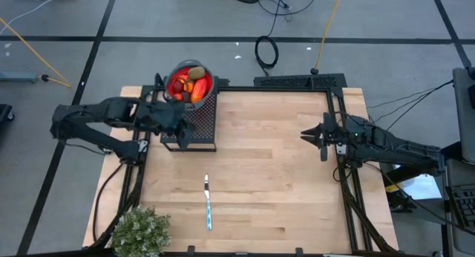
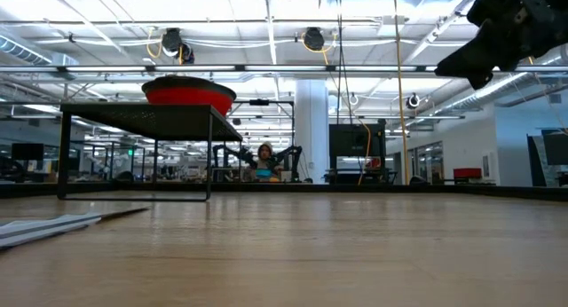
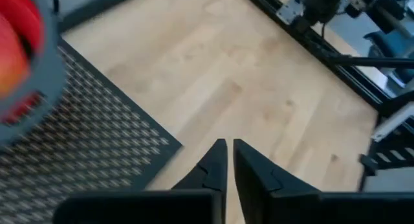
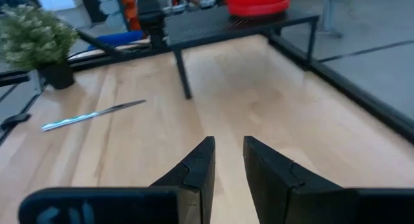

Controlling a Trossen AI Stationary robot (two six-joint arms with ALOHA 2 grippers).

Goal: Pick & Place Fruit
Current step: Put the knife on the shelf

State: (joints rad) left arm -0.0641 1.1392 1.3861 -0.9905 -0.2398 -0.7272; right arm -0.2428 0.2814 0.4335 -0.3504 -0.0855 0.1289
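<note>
Plant (image 1: 141, 231), bushy, at lower left of the pale wood table (image 1: 267, 175). Left gripper (image 1: 180, 128), fingers nearly pressed together and holding nothing, over the perforated black metal stand (image 1: 202, 123). Round grey-rimmed red bowl (image 1: 190, 82) holds the fruit (image 1: 191, 84), upper left of centre. Slim knife (image 1: 208, 203) lies lower centre. Right gripper (image 1: 308, 135), slightly spread, holds nothing at right.

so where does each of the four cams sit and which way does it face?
High: overhead, straight down on the table; both arms show.
Low: table-top height, level across to the rack and red bowl; one arm enters from above.
Left wrist: over the rack's edge; left gripper nearly shut.
Right wrist: faces across the table; right gripper slightly apart.
Shared: high and right wrist both show the knife and plant.
</note>
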